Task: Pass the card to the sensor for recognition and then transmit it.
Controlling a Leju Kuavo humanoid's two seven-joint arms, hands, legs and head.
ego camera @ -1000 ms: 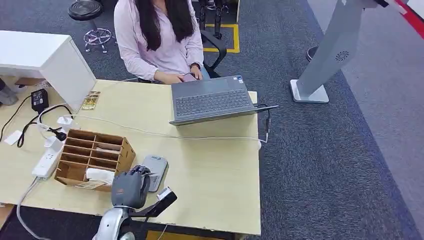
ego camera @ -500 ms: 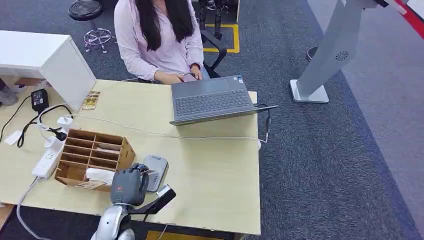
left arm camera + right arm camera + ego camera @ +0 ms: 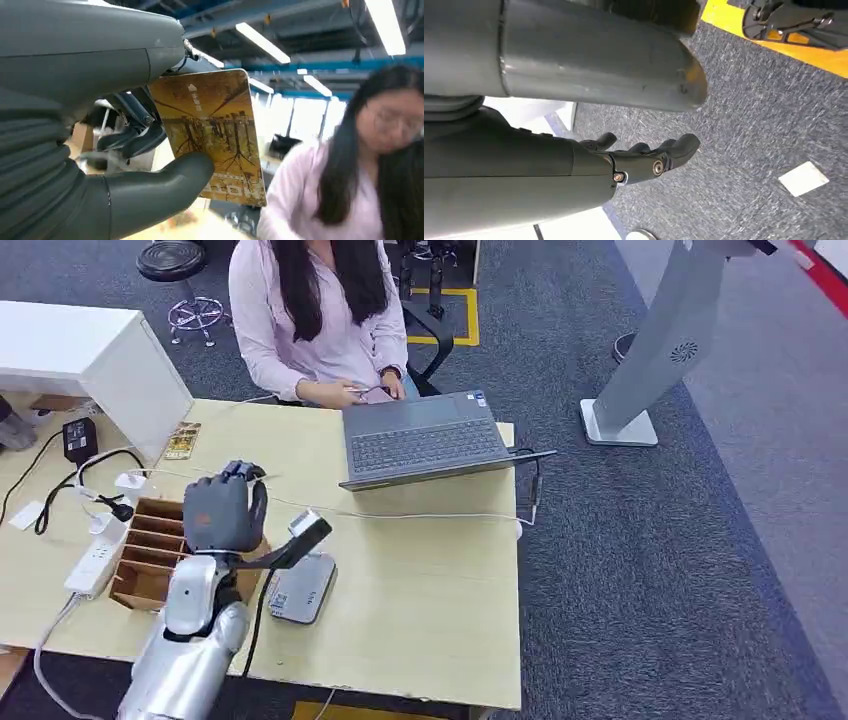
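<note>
Left hand: left hand (image 3: 222, 512) raised above the desk's near left part, over the cardboard organizer (image 3: 160, 552); thumb and fingers pinch the card (image 3: 215, 137)
Card: upright in that pinch, printed face to the wrist camera; person (image 3: 318, 315) sits beyond the desk's far edge
Sensor: grey reader (image 3: 302, 587) lies flat near the near edge, just beside the organizer
Right hand: right hand (image 3: 644, 155) hangs over carpet; fingers loosely extended, holding nothing
Risk: the pinch looks thin; a quick swing toward the person could twist the card loose; a handover short of the laptop (image 3: 425, 440) may drop it
</note>
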